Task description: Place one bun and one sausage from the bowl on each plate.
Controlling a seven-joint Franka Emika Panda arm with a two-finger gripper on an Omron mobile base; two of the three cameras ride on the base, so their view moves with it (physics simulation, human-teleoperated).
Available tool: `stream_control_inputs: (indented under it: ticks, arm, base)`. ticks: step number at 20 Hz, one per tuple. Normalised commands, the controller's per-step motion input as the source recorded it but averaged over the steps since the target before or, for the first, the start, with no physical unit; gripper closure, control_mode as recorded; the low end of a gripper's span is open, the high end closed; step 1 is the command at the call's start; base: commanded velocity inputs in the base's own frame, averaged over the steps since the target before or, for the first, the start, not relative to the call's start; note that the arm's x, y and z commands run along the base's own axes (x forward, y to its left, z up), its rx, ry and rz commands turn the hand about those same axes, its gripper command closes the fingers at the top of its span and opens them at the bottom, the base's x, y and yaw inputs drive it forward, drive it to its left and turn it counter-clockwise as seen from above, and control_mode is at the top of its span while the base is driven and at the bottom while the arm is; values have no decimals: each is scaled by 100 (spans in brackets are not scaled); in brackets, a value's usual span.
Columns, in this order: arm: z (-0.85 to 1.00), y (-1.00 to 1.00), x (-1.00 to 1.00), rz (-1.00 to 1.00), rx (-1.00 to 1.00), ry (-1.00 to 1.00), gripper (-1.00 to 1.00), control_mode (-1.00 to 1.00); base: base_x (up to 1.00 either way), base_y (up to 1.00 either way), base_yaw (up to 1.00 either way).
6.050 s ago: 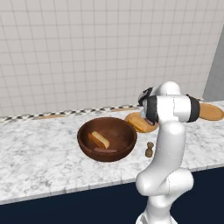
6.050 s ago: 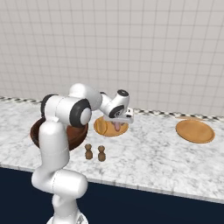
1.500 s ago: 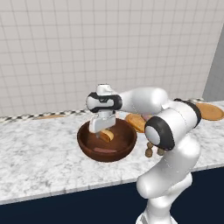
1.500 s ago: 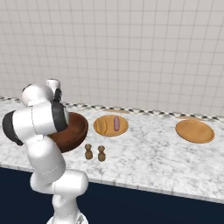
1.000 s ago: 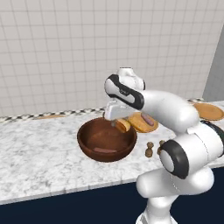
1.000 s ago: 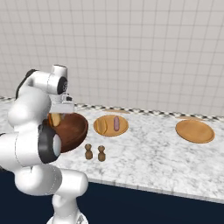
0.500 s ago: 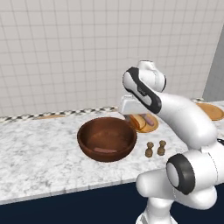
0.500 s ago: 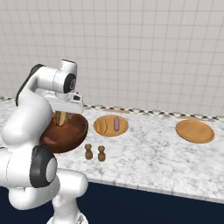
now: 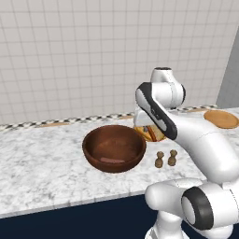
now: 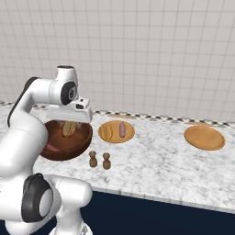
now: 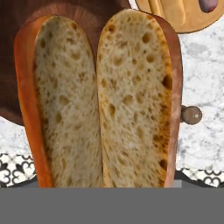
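My gripper (image 10: 69, 125) is shut on a split bun (image 10: 69, 131) and holds it in the air over the right side of the dark wooden bowl (image 10: 55, 146). In the hand view the bun (image 11: 100, 100) shows its two pale cut faces close up. One pinkish sausage (image 9: 112, 160) lies on the bowl's floor (image 9: 114, 148). Just right of the bowl, the near tan plate (image 10: 117, 137) holds a bun (image 10: 107, 132) and a sausage (image 10: 122, 129). The far plate (image 10: 204, 137) at the right is bare.
Two small brown shakers (image 10: 93, 159) (image 10: 106, 161) stand on the marble counter in front of the near plate. One shaker (image 11: 191, 114) shows beside the bun in the hand view. A tiled wall runs behind the counter.
The arm has lifted the bun out of the bowl to above its right rim, toward the near plate. The bowl, plates and shakers have stayed put.
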Motion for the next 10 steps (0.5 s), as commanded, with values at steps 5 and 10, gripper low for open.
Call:
stream_control_inputs:
  ticks: [5,10]
  arm:
    - [4,-41,-9,-5,0,0,100,-100]
    - [0,0,-3,1,0,-1,100,-100]
  base:
    - [0,0,0]
    - [0,0,0]
